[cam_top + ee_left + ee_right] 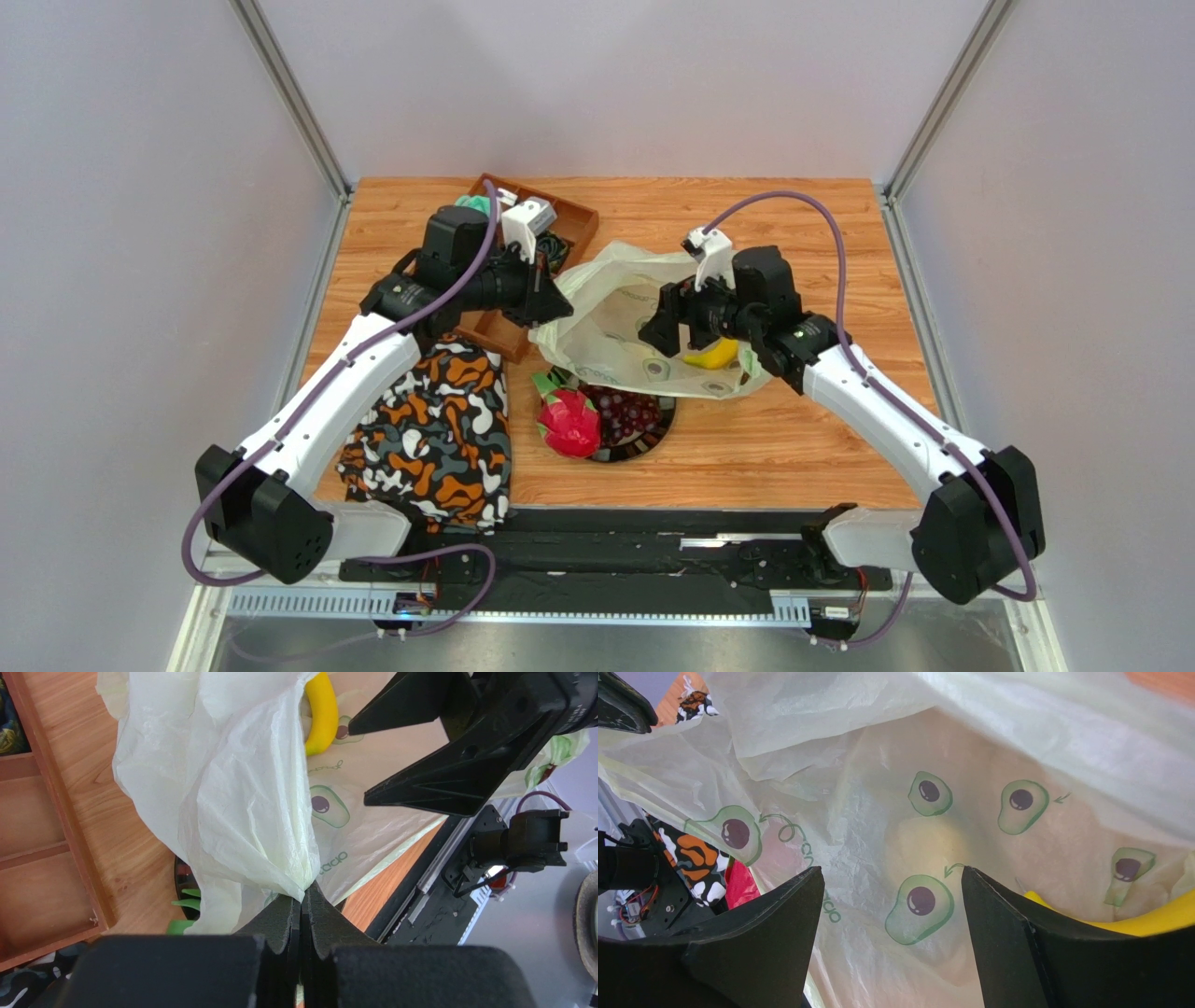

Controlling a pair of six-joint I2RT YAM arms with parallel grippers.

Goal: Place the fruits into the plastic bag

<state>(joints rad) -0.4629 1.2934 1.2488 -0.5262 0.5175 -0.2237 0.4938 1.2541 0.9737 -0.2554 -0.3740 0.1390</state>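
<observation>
- L gripper (303, 911): jaws fully closed, pinching a gathered fold of the plastic bag (231, 784) at its L rim. The film is lifted off the worktop (786, 434), so the mouth stands open.
- R gripper (892, 875): jaws spread wide w/ nothing between them, only bag film behind. In the top view it sits inside the bag mouth, pointing L and partly down.
- Bag lies mid-worktop, between the two grippers. It is pale yellow-green w/ green avocado prints.
- Banana (1151, 917): inside the bag on the lower film, just beside the R gripper's outer finger and not clamped.
- A pale round shape shows against the film between the R fingers; can't tell what it is.
- Dragon fruit (571, 420) and grape bunch (631, 410): outside the bag, in a dark round dish (657, 437) just near of it. Dragon fruit sits at the dish's L edge, touching the grapes.
- Patterned cloth (435, 427): orange/black/white, L of the dish, under the L arm.
- Wooden tray (572, 224): far-L corner, behind the L gripper.
</observation>
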